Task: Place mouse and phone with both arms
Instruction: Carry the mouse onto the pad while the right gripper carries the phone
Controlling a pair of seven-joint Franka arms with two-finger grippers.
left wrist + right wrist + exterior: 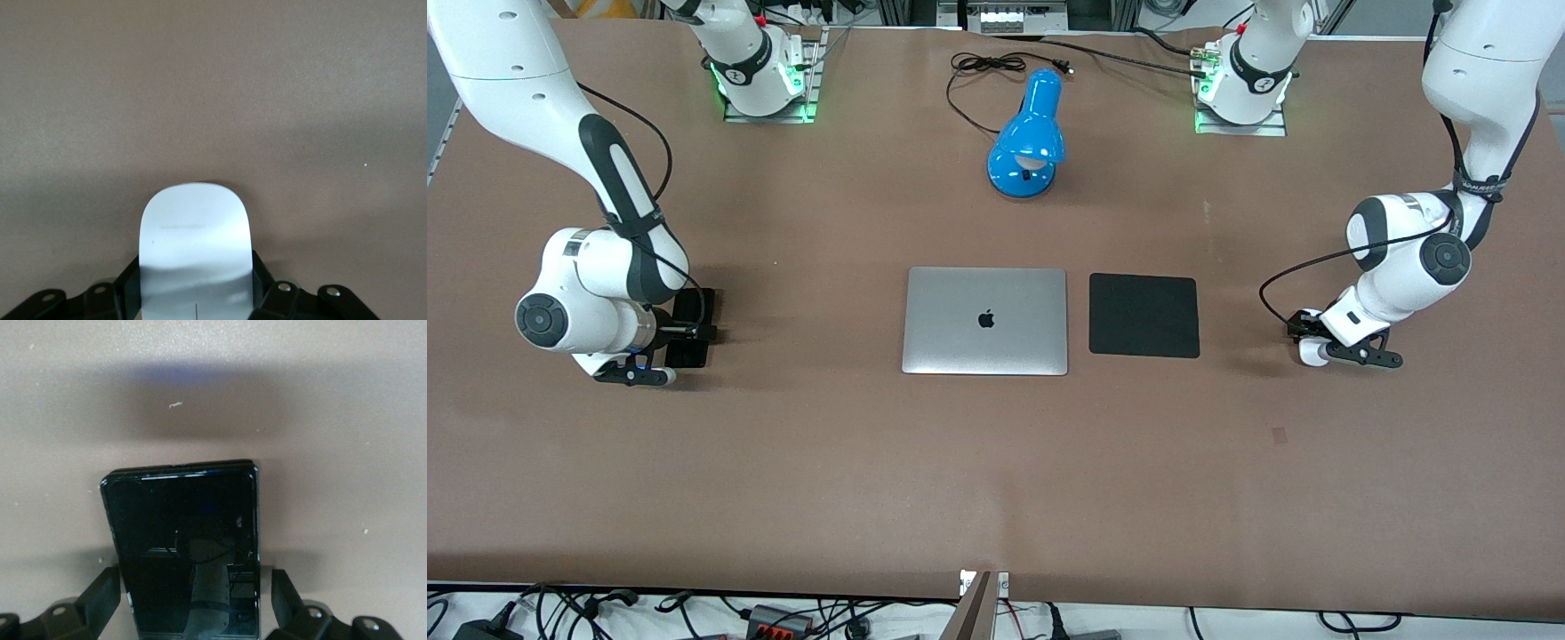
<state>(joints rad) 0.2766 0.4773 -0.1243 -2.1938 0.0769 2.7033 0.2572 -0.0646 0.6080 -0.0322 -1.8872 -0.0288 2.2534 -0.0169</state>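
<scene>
The white mouse [195,240] lies between the fingers [128,288] of my left gripper [197,301], which press on its two sides. In the front view this gripper [1303,340] is low at the table toward the left arm's end, with a bit of the mouse [1310,354] showing under it. The black phone [183,540] lies flat on the table between the fingers [103,593] of my right gripper [197,603], with gaps on both sides. In the front view this gripper [687,332] is down over the phone [689,357] toward the right arm's end.
A closed silver laptop [985,320] lies mid-table with a black square pad [1144,315] beside it toward the left arm's end. A blue desk lamp [1027,138] and its black cable [987,67] are nearer the arms' bases.
</scene>
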